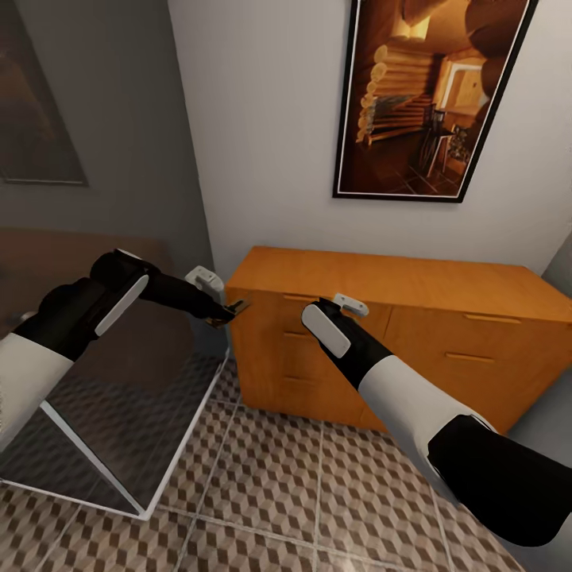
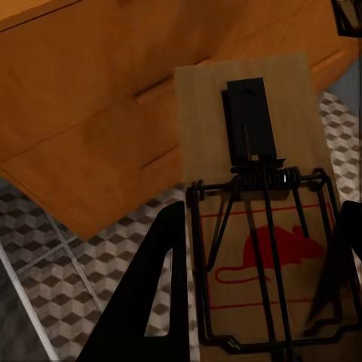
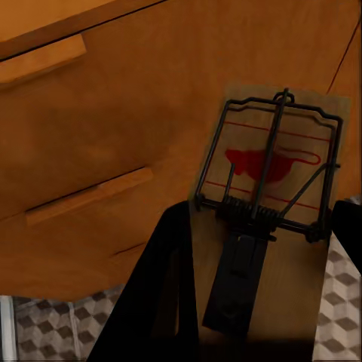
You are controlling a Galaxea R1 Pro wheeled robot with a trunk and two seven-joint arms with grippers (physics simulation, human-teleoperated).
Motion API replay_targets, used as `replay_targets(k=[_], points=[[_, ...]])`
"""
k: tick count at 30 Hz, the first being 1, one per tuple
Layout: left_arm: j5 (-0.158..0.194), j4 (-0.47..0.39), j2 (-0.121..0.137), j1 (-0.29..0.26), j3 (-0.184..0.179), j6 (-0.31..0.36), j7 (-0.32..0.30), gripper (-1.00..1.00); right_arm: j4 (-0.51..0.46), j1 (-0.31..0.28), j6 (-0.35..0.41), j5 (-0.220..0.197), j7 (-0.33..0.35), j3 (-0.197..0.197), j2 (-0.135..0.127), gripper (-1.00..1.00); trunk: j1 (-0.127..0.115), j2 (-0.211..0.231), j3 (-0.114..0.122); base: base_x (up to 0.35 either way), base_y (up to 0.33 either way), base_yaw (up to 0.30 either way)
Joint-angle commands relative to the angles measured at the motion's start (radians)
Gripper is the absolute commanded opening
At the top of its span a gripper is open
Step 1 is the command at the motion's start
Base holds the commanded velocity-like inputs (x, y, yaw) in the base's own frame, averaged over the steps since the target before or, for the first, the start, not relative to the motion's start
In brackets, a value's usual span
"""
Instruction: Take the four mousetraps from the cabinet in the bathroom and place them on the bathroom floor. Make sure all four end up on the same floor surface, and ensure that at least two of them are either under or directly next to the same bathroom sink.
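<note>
Both our grippers are pinching a mousetrap each. At centre frame of the head view, our right gripper point(image 1: 318, 306) is out in front of the cabinet point(image 1: 445, 294), the wide orange-brown chest that spans the middle and right of the frame beneath a framed picture point(image 1: 433, 95) on the white wall. Our left gripper point(image 1: 230, 311) sits just left of the cabinet's front corner, above a dark glass-like panel point(image 1: 119, 413) with a white edge that leans at lower left. Cube-patterned bathroom floor point(image 1: 302, 492) fills the bottom of the frame.

From the left wrist camera, the left mousetrap point(image 2: 256, 196) lies flat between the two dark fingers point(image 2: 151, 302), its red mouse print and wire spring facing us, drawer fronts and floor tiles behind it. From the right wrist camera, the right mousetrap point(image 3: 264, 226) is held the same way close to the drawer fronts; whether it touches the wood is hard to judge.
</note>
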Motion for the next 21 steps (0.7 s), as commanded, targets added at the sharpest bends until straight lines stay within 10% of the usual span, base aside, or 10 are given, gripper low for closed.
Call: replay_targets(k=[1, 21], points=[[-0.001, -0.001, 0.000, -0.001, -0.002, 0.002, 0.000, -1.00, 0.000, -0.001, 0.010, -0.002, -0.005, 0.002, 0.000, -1.00, 0.000, -0.001, -0.001, -0.087, 0.000, 0.000], [0.001, 0.007, -0.029, 0.021, -0.006, 0.002, 0.000, -1.00, 0.008, 0.082, 0.013, 0.008, 0.005, 0.004, -0.024, -1.00, 0.000, -0.001, -0.001, -0.007, 0.000, 0.000]])
